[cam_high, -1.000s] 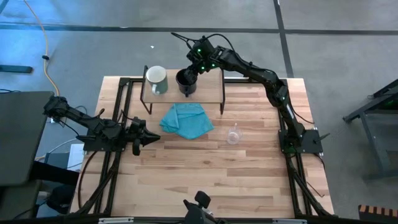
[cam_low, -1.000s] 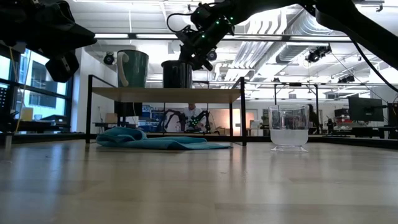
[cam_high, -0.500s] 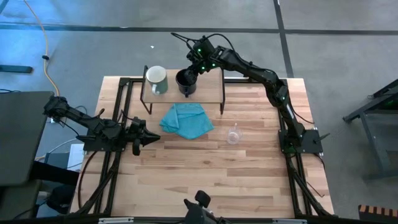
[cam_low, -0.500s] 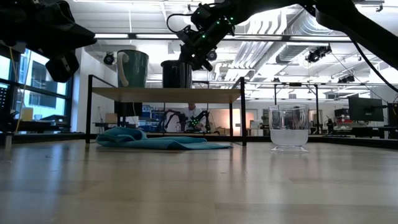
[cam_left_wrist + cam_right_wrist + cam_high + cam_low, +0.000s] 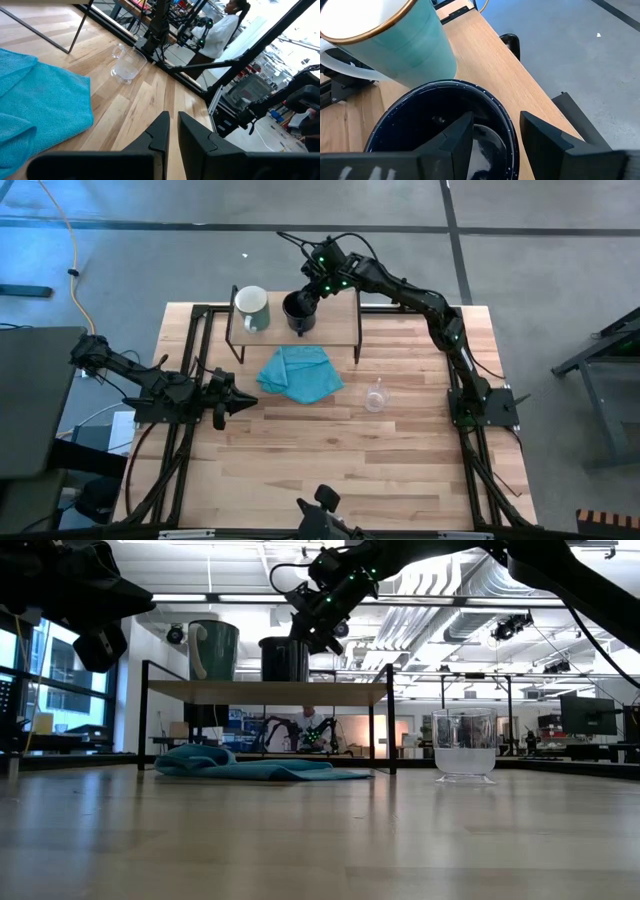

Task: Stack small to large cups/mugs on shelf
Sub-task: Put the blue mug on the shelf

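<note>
Black mug: the black handled ceramic mug [image 5: 298, 310] stood on the low light-wood shelf with thin black legs [image 5: 342, 317], just beside the pale green gold-rimmed mug [image 5: 251, 307].
Right gripper: the right gripper [image 5: 490, 131] straddled the black mug's rim, one finger inside and one outside; whether it pinched the wall, I cannot tell.
Left gripper: the left gripper [image 5: 171, 131] waited near the table's left edge, fingers nearly together on nothing.
Advice: probably lift straight up, clear of the green mug.
Glass: the small clear glass cup [image 5: 375, 396] sat on the tabletop, well apart.
Surface: the wooden slat table [image 5: 400, 470] carried a crumpled teal cloth [image 5: 299, 373].
Room: a person in white showed beyond.
</note>
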Motion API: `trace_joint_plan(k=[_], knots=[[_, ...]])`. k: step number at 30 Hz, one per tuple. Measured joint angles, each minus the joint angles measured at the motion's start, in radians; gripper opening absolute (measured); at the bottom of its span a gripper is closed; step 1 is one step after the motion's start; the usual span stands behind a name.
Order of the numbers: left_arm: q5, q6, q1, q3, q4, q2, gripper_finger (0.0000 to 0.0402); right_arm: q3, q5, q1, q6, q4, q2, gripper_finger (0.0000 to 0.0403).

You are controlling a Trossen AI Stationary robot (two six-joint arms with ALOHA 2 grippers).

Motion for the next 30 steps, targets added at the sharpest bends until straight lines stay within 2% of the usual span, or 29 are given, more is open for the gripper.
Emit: trace_joint_plan(k=[7, 18, 30], knots=[[0.0, 0.0, 0.0, 0.0, 0.0, 0.0, 0.0026, 0.0, -0.006, 0.0, -0.013, 0.0, 0.0, 0.0154], [0.0, 0.0, 0.0, 0.0, 0.0, 0.0, 0.0026, 0.0, -0.075, -0.004, -0.038, -0.015, 0.0, 0.0154], [0.0, 0.0, 0.0, 0.0, 0.0, 0.0, 0.0026, 0.0, -0.079, -0.013, -0.057, -0.034, 0.0, 0.0154]])
